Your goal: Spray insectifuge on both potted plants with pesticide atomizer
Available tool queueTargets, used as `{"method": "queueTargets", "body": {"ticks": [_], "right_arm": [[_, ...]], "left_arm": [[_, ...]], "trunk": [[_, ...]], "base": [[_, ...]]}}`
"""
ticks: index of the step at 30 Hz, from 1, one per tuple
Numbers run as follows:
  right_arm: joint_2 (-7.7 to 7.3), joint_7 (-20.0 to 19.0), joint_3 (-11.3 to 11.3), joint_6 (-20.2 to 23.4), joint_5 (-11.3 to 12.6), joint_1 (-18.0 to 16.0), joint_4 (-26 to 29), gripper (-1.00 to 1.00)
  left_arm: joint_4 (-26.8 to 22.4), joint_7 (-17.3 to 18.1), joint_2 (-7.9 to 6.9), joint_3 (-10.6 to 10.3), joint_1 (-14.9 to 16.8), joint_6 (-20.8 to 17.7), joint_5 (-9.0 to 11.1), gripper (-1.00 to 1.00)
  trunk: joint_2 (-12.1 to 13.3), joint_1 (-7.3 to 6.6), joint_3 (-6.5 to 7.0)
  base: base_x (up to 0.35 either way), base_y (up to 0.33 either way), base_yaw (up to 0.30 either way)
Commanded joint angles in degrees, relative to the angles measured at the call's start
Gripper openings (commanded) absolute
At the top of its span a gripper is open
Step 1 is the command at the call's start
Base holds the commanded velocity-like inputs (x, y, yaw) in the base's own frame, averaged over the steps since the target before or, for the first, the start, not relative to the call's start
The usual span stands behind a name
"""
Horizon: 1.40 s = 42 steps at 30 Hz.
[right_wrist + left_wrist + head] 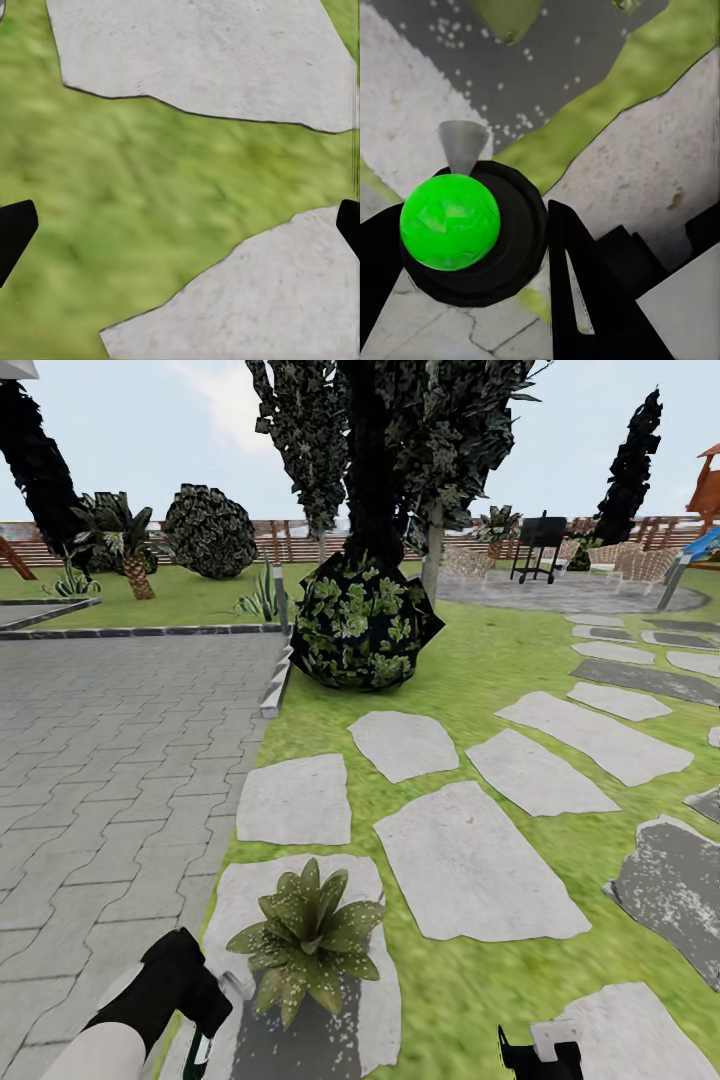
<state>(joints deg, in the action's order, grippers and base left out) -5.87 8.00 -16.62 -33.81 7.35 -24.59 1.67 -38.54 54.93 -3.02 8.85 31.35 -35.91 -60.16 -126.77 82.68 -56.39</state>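
Here, in the head view, one potted plant (305, 938) stands at about 6 o'clock on a flat grey stepping stone (345, 1010), a low rosette of broad pointed green leaves dotted with fine white specks of insectifuge (300, 985); its pot is hidden under the foliage. Just beside it at 7 o'clock the left gripper (200, 1015) holds the pesticide atomizer (232, 988), whose whitish nozzle head points toward the leaves. The right gripper (545, 1055) sits at 5 o'clock over the lawn (480, 660), and a round dark bush (360, 622) stands at 12 o'clock. In the left wrist view the atomizer (469, 225) shows as a dark round body with a bright green ball on it and a pale cone-shaped nozzle, clasped between the black fingers (585, 300); white specks lie scattered on the darkened stone beyond. In the right wrist view the two black fingertips (15, 229) stand wide apart, grasping nothing, above grass between two stones.
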Motion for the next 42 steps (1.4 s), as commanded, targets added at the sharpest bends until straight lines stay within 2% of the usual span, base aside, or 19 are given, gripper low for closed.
{"method": "queueTargets", "body": {"ticks": [1, 6, 17, 23, 25, 27, 35, 37, 39, 41, 42], "right_arm": [[-0.01, 0.1, -0.5, -0.1, 0.6, 0.0, 0.0, 1.0], [0.06, 0.1, -0.5, -0.1, 0.6, 0.0, 0.0, 1.0], [0.07, 0.1, -0.5, -0.1, 0.6, 0.0, 0.0, 1.0], [-0.09, 0.1, -0.4, -0.1, 0.6, 0.0, 0.0, 1.0], [-0.17, 0.1, -0.4, -0.1, 0.5, 0.0, 0.0, 1.0], [-0.19, 0.1, -0.4, -0.1, 0.5, 0.0, 0.0, 1.0], [-0.03, 0.1, -0.5, -0.1, 0.6, 0.0, 0.1, 1.0], [0.03, 0.1, -0.5, -0.1, 0.6, 0.0, 0.1, 1.0], [0.39, -0.1, -0.6, 0.0, 0.5, 0.0, 0.4, 1.0], [0.28, -0.3, -0.7, 0.0, 0.3, 0.0, 1.7, 1.0], [0.01, -0.4, -0.9, 0.2, -1.5, 0.0, 4.8, 1.0]], "left_arm": [[-0.1, 0.4, 0.03, 0.2, 0.0, -0.2, -0.3, -1.0], [-0.1, 0.4, 0.07, 0.3, 0.0, 0.0, -0.1, -1.0], [-0.1, 0.4, 0.22, 0.2, 0.0, 0.0, 0.0, -1.0], [-0.1, 0.4, 0.51, 0.2, 0.0, 0.1, 0.0, -1.0], [-0.1, -0.8, 0.59, 0.2, 0.0, 0.1, 0.0, -1.0], [0.0, -2.4, 1.06, 0.2, 0.0, 0.1, 0.0, -1.0], [0.0, -2.6, 1.52, 0.2, 0.0, 0.1, 0.0, -1.0], [-0.1, -2.7, 2.53, 0.2, 0.0, 0.1, 0.0, -1.0], [0.1, -2.7, 2.98, 0.2, 0.0, 3.1, 0.1, -1.0], [0.6, -2.4, 3.07, 0.2, 0.0, 10.4, 0.2, -1.0], [0.8, -2.1, 3.07, 0.1, 0.0, 14.2, 0.2, -1.0]], "trunk": [[0.0, -0.01, -0.05], [0.0, -0.01, -0.05], [0.0, -0.01, -0.05], [0.0, -0.01, -0.05], [0.0, -0.01, -0.05], [0.0, -0.01, -0.05], [0.0, -0.01, -0.05], [0.0, -0.01, -0.05], [0.0, -0.01, -0.05], [0.0, -0.01, -0.05], [0.0, -0.01, -0.05]], "base": [[0.0, -0.265, 0.0], [0.0, -0.273, 0.041], [0.0, -0.274, 0.263], [0.0, -0.274, 0.032], [0.0, -0.274, 0.001], [-0.025, -0.274, 0.0], [-0.076, -0.274, 0.0], [-0.107, -0.215, 0.0], [-0.031, -0.052, 0.0], [-0.008, -0.014, 0.0], [-0.002, -0.004, 0.0]]}}
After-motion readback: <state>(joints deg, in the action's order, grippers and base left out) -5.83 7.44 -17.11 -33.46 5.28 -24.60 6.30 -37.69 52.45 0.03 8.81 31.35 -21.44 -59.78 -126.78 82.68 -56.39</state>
